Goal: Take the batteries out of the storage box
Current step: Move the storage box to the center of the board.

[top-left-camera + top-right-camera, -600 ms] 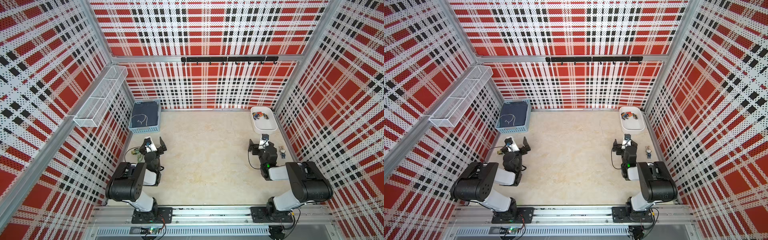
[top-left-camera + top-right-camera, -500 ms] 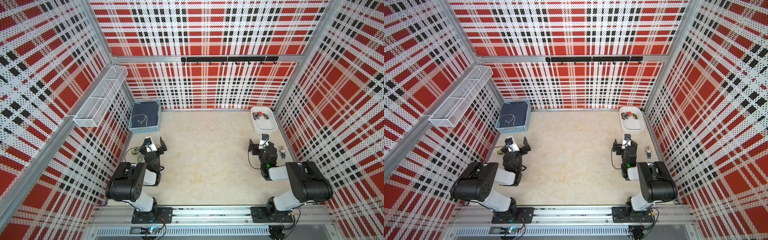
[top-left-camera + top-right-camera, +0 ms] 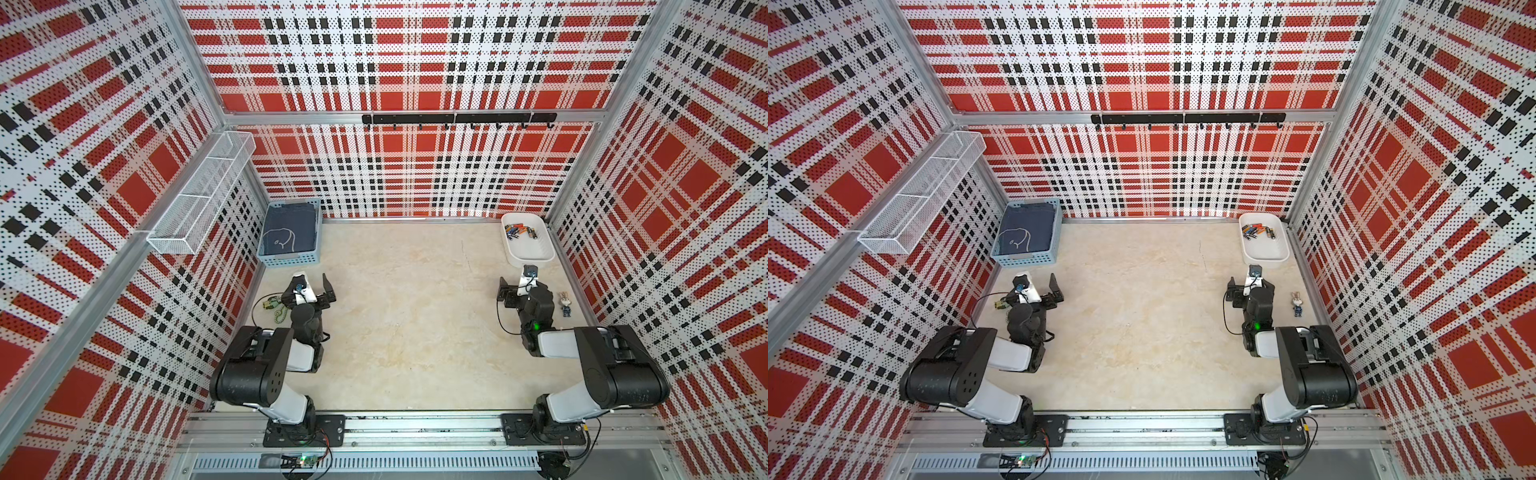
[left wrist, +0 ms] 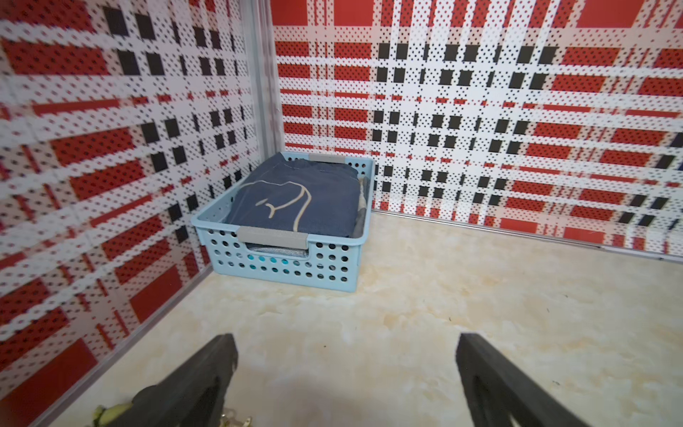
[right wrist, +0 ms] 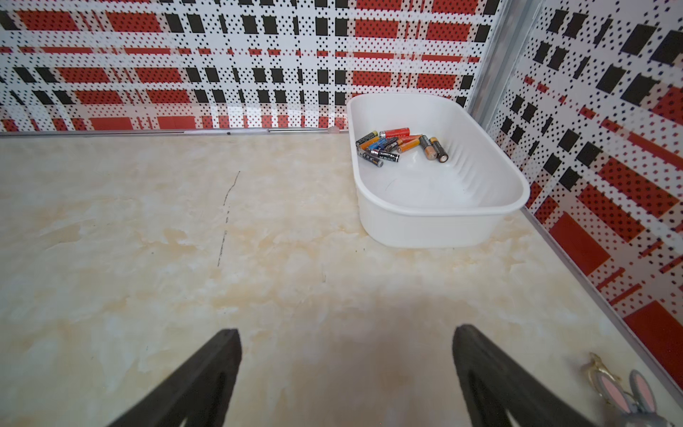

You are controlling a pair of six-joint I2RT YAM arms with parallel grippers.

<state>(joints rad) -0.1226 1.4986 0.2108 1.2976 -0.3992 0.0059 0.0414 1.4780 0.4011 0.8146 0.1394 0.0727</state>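
No change vs the earlier frames: both arms sit as they did, nothing has shifted. In both top views the left fingers (image 3: 327, 284) and right fingers (image 3: 504, 289) are spread wide and empty, low over the counter (image 3: 407, 332). The storage box (image 3: 527, 261) is tucked in the far right corner, just ahead of the right arm, so that arm likely does the picking. The batteries (image 3: 520, 231) are all inside, bunched at the box's far end.

Left wrist: matte black fingers apart, facing a light-blue perforated basket (image 4: 281, 266) holding folded dark cloth (image 4: 295, 199). No task item here.

Right wrist: fingers apart, aimed toward the box. It is glossy white plastic with rounded corners, a smooth rim and a ribbed inner wall. The batteries are slim cylinders in black-gold, orange, red and blue, piled and crossed. They look smooth and likely to roll. A bunny charm (image 5: 628, 399) lies on the counter near the right arm, not part of the task.
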